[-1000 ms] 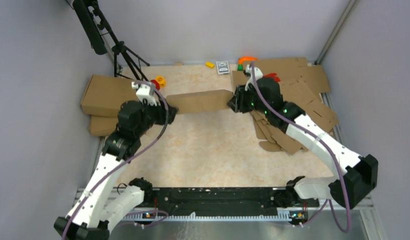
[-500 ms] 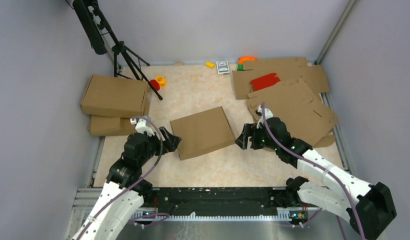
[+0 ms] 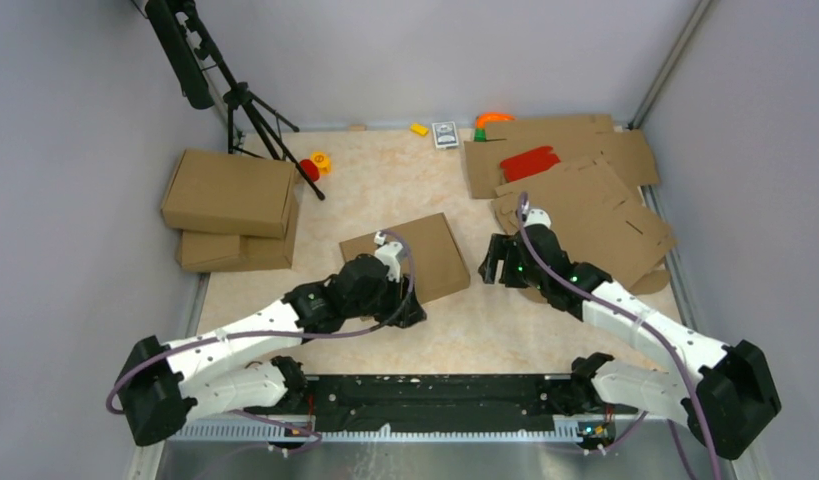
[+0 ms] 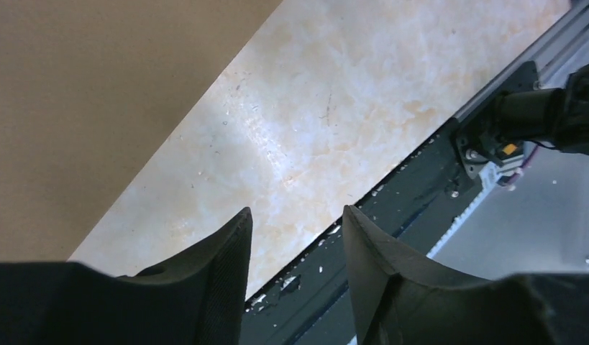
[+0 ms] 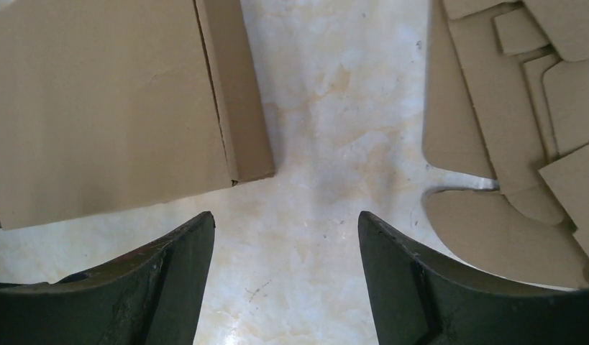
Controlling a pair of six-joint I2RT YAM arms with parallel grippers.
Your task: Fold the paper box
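Brown cardboard, the paper box (image 3: 435, 255) lies flat on the table (image 3: 455, 330), its near edge just beside the left gripper (image 4: 295, 210), its right end near the right gripper (image 5: 285, 215), both claws parted and empty.

The flat rectangular brown cardboard paper box (image 3: 425, 255) lies in the middle of the pale marbled bench (image 3: 465, 320). The left pincer (image 4: 295, 212) is just before its near edge, and the right pincer (image 5: 284, 215) is just to its right, apart from it. Two closed brown cardboard boxes (image 3: 230, 190) sit stacked at the left edge. A heap of flat cut brown cardboard sheets (image 3: 595, 215) lies at the right rear, with a flat red piece (image 3: 528, 161) on it.
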